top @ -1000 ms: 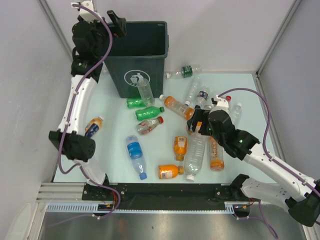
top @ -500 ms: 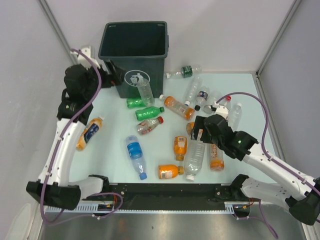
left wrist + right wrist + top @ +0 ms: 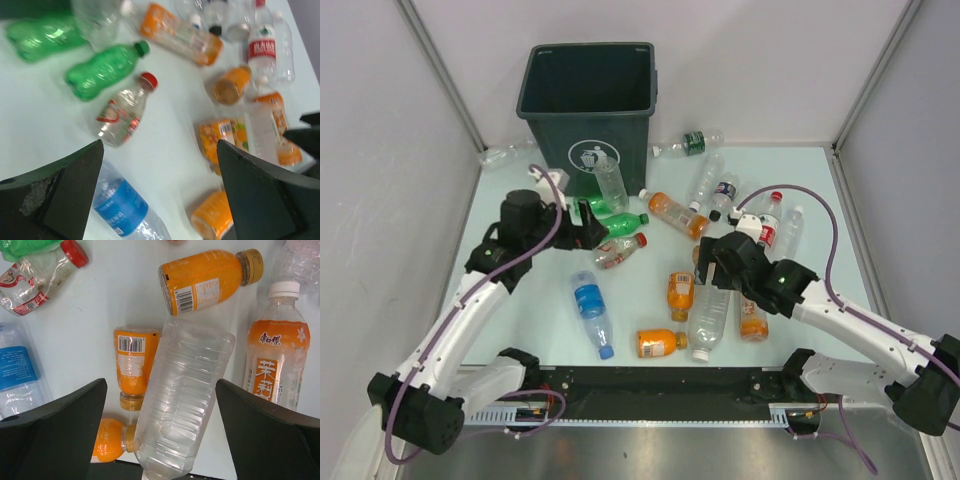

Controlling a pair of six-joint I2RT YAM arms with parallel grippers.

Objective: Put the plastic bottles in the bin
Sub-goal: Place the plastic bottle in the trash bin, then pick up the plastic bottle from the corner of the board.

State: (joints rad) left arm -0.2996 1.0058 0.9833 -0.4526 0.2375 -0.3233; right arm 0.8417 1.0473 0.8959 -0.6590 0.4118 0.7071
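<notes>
**A:** How are the jaws found to be set?

**B:** The left jaws are seen spread wide with nothing in them. They are hung above a red-capped bottle (image 3: 122, 114), with a green bottle (image 3: 105, 70) just past it. The right jaws are also spread wide and nothing is gripped. They are placed either side of the big clear bottle (image 3: 182, 400), which lies flat on the desk (image 3: 90, 305).

**A:** And where are the task's things?

**B:** The bottles (image 3: 660, 343) are scattered on their sides across the desk, and none is held. The bin (image 3: 588, 100) is stood upright at the far edge with its mouth open. What is inside cannot be made out.

**A:** Which step is judged to be in hand?

**B:** A pick of the red-capped bottle by the left jaws, most likely.

**A:** How is it best done?

**B:** The bottle lies slightly askew to the closing line, so a small wrist turn is advised before anything is lowered. The grip should be taken across the middle. A green bottle (image 3: 132, 362) lies close to one flank, and a blue-labelled bottle lies near the base. Each finger must be slid into its gap without a neighbour being nudged. The thin wall can probably be crushed, so the jaws should be closed gently. The bottle should be lifted clear of the others and only let go above the bin's mouth.
</notes>
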